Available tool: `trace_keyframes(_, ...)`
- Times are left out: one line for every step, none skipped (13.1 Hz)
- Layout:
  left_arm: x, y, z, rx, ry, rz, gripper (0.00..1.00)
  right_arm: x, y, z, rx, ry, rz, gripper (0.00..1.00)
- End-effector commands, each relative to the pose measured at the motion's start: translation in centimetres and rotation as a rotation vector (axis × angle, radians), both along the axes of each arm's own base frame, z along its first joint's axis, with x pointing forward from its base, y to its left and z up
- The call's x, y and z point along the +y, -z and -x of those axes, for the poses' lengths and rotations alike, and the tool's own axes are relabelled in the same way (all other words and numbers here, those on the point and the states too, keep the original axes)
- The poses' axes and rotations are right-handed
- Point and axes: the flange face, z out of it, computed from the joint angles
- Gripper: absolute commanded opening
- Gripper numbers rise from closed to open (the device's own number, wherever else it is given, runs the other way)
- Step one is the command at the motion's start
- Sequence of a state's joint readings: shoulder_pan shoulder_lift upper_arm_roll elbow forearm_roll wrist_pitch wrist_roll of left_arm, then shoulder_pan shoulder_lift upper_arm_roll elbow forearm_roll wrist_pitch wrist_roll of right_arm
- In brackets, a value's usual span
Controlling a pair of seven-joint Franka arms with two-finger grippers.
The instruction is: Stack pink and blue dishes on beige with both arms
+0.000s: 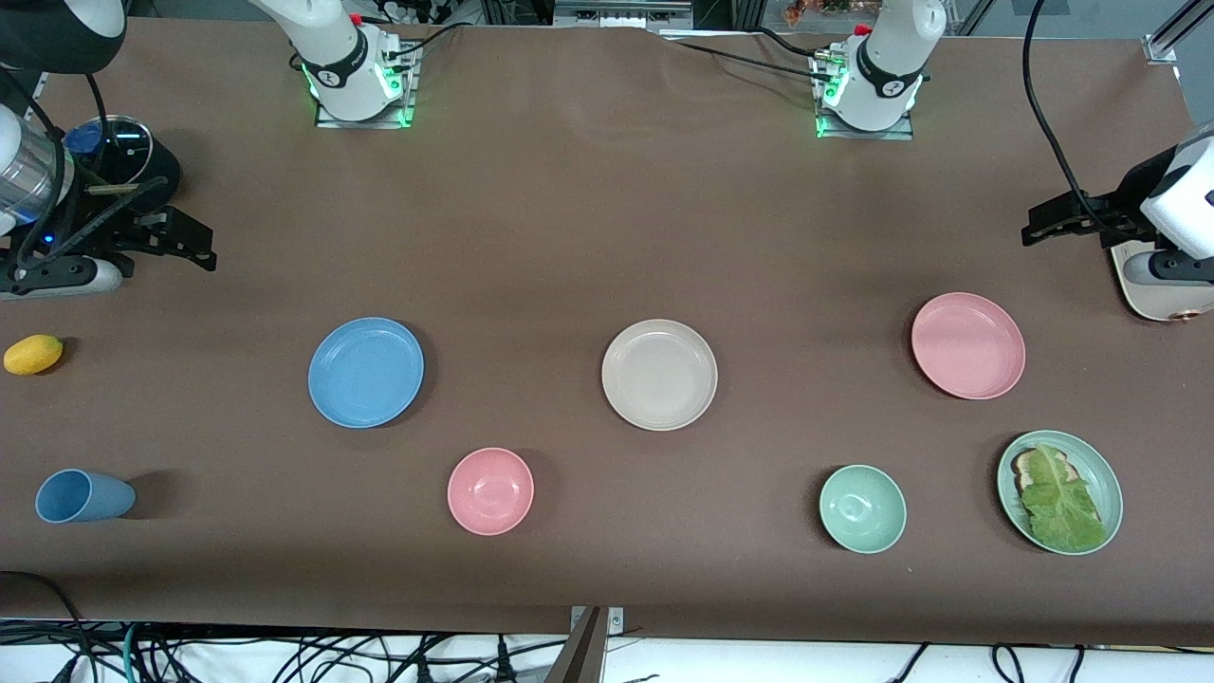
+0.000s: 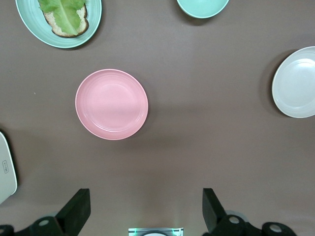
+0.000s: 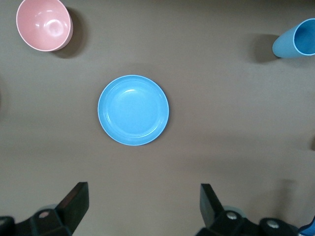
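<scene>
On the brown worktop the beige plate lies between the blue plate and the pink plate, all apart, while the left gripper and the right gripper hang above with fingers released, holding nothing.

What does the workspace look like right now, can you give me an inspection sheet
Surface: brown table, no spills seen.
Job's things: blue plate, beige plate and pink plate lie apart in a row, nothing stacked.
Clutter: pink bowl, green bowl, green plate with lettuce on bread, blue cup on its side, yellow fruit.
Hands: left hand open, up over the left arm's end; right hand open, up over the right arm's end; both empty.
Cables: black cables at the bases.
Surroundings: white device at the table edge.
</scene>
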State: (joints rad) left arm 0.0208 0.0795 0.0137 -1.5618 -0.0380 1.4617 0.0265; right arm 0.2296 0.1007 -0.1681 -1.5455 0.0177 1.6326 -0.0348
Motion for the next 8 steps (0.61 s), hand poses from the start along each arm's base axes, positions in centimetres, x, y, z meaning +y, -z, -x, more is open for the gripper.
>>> trace_keyframes(0.4,1.9,-1.4,0.027,0.003,-0.001,1.0,0.1,-0.5,-0.1,0.001,0.008,0.011,1.0)
trace_keyframes(0.5,3.0,-1.7,0.045,-0.001,0.001,1.0,0.1,-0.5,-0.1,0.001,0.008,0.011,1.0)
trace_keyframes(0.6,4.5,-2.3,0.07,-0.004,0.002,1.0,0.1,-0.5,-0.1,0.001,0.008,0.011,1.0)
trace_keyframes(0.2,5.8,-2.8,0.092,0.003,0.001,1.0,0.1,-0.5,-0.1,-0.001,0.008,0.011,1.0)
trace_keyframes(-0.4,7.3,-3.3,0.118,0.015,-0.003,1.0,0.1,-0.5,-0.1,-0.001,0.008,0.011,1.0)
trace_keyframes(-0.9,9.7,-3.9,0.156,0.024,-0.003,1.0,0.1,-0.5,-0.1,-0.001,0.008,0.011,1.0)
trace_keyframes(-1.1,10.8,-4.5,0.169,0.028,-0.005,1.0,0.0,-0.6,-0.1,-0.002,0.009,0.011,1.0)
trace_keyframes(-1.0,12.1,-5.0,0.187,0.028,-0.005,1.0,0.1,-0.5,-0.1,-0.001,0.008,0.012,1.0)
